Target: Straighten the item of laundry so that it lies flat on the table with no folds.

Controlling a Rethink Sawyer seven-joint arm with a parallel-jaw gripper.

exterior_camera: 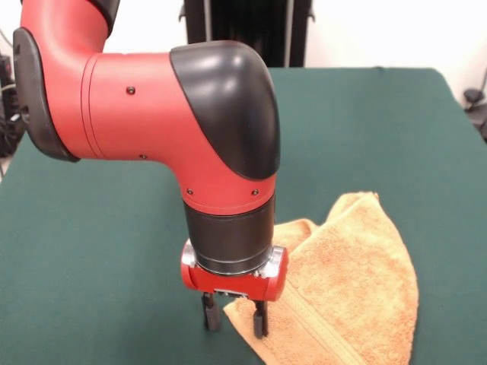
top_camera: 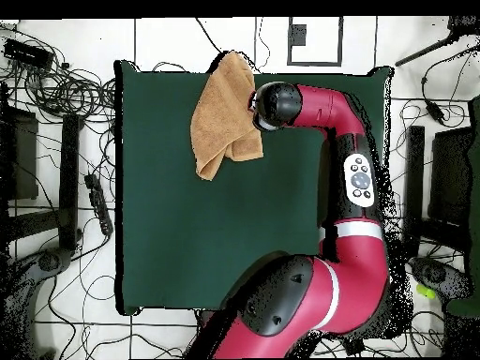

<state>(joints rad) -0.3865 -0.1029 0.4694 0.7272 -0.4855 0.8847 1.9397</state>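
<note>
Two black fingers [exterior_camera: 212,312] of your pincer [exterior_camera: 234,318] hang spread apart just above the bench [exterior_camera: 91,251], gripping nothing; one finger stands over bare green felt, the other against the near corner of the towel [exterior_camera: 358,281]. That straddle suggests you are set to pinch the cloth's edge, since closing here would catch the corner between the tips. Whether the tips already touch the cloth cannot be told.

Above the pincer, your red and black arm [exterior_camera: 152,99] drops almost straight down, its wrist vertical, a posture suited to a top-down grab and a sideways pull.

Beyond it, the orange-yellow towel lies doubled over on itself in a rough wedge. A woven band runs near the edge closest to the pincer, and a second layer peeks out behind the wrist, so at least one fold remains. In the overhead view the towel [top_camera: 223,117] sits hard by one short end of the bench [top_camera: 187,244], one corner at or just over that edge, with the arm's wrist [top_camera: 274,103] right beside it. Most of the green surface lies open toward the robot's base.

You have room, then, to drag the cloth inward. Judged from these views, the flattening is barely begun: the next move calls for a firm pinch on the top layer only, because catching both layers would merely slide the bundle.
</note>
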